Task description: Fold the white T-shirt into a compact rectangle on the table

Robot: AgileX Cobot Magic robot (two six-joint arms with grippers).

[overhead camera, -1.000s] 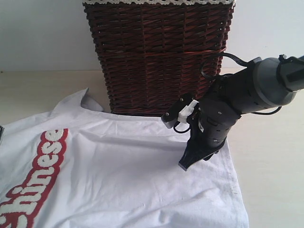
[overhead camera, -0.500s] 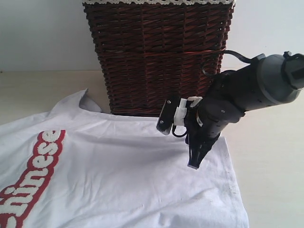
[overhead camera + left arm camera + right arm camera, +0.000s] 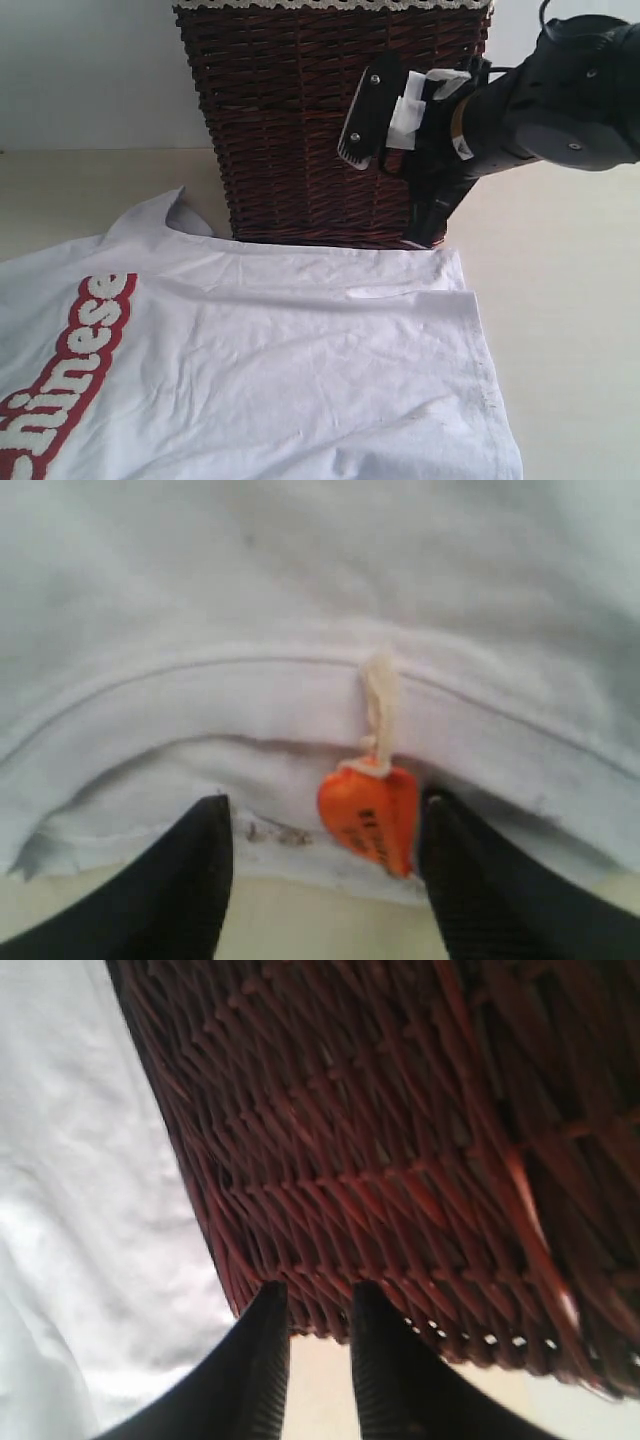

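The white T-shirt (image 3: pixel 300 370) lies spread flat on the table (image 3: pixel 570 330), its red-outlined letters (image 3: pixel 70 370) at the left. My right gripper (image 3: pixel 427 225) hangs above the shirt's far right corner, in front of the basket, touching no cloth. In the right wrist view its fingers (image 3: pixel 265 1360) stand a narrow gap apart with nothing between them, so my right gripper (image 3: pixel 318 1292) is open. My left gripper (image 3: pixel 323 802) is open at the shirt's collar (image 3: pixel 250 695), astride the hem, and an orange tag (image 3: pixel 370 815) hangs beside one finger (image 3: pixel 470 880).
A dark brown wicker basket (image 3: pixel 330 120) stands at the back, right behind the shirt's far edge and close to my right gripper. Bare tabletop lies to the right of the shirt (image 3: pixel 580 400) and at the far left (image 3: pixel 90 190).
My right gripper has risen off the shirt's right side and swung up towards the basket, its jaws drawing closer together. The shirt now lies flat where the gripper was.
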